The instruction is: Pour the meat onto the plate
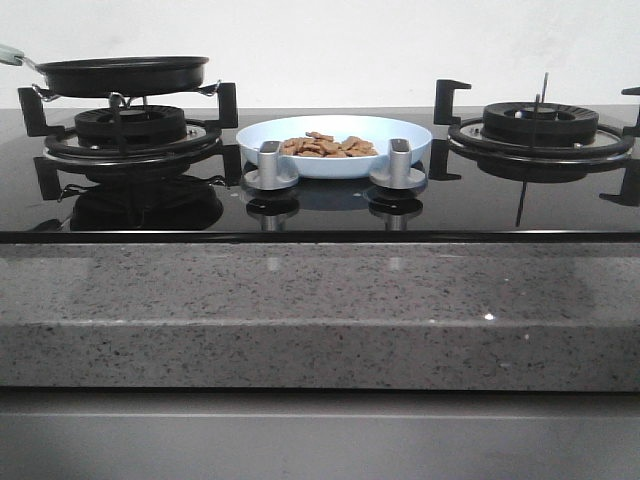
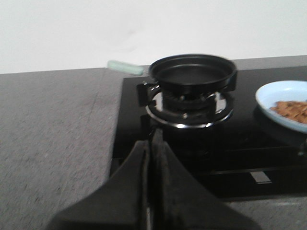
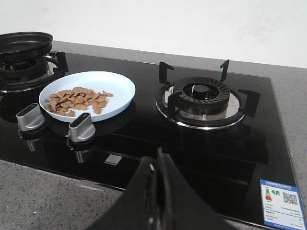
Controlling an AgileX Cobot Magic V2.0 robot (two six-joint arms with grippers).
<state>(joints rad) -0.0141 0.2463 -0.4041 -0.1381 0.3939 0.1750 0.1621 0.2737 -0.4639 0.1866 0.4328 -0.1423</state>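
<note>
Between the two burners, on the black glass hob (image 1: 470, 200): pale blue plate (image 1: 400, 131) heaped with meat (image 1: 327, 146). Left burner: black frying pan (image 2: 193, 72). Hob corner: energy sticker (image 3: 283, 203), writing unreadable. Left tool (image 2: 152, 143), right tool (image 3: 156, 163): closed, gripping nothing.

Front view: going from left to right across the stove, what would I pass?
Black frying pan on the left burner → left silver knob → pale blue round plate holding orange-brown meat chunks → right silver knob → bare black right burner.
</note>
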